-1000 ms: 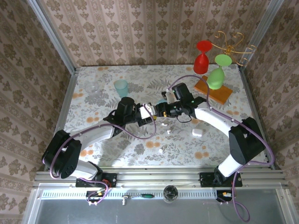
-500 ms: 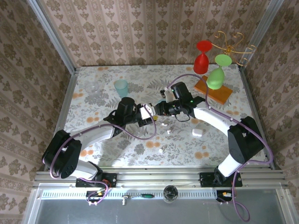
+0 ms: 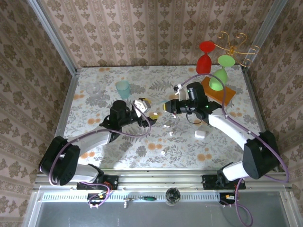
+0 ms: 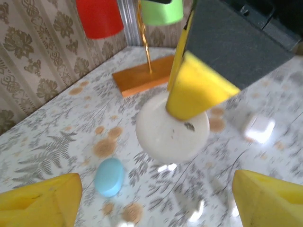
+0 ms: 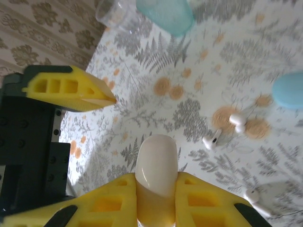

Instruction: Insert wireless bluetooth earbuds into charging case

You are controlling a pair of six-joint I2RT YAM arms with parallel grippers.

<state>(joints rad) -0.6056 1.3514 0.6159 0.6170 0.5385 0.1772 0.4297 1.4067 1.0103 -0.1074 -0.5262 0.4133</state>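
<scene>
From above, the left hand and the right hand are seen facing each other close together over the middle of the flowered counter. Three white earbuds are scattered loose on the counter just near of the hands. A white case lies to their right. A teal cup and a clear glass stand at the far left. A red glass and a green glass hang upside down on a rack with a wooden base at the far right. In the left wrist view, the left hand's yellow fingers are spread wide at the bottom corners with nothing between them. Ahead of them, a cream charging case is held above the counter by a finger of the right hand, and a blue case lies below it on the left. In the right wrist view, the cream charging case is pinched upright between the right hand's fingers. The earbuds are seen lying on the counter to its right.
</scene>
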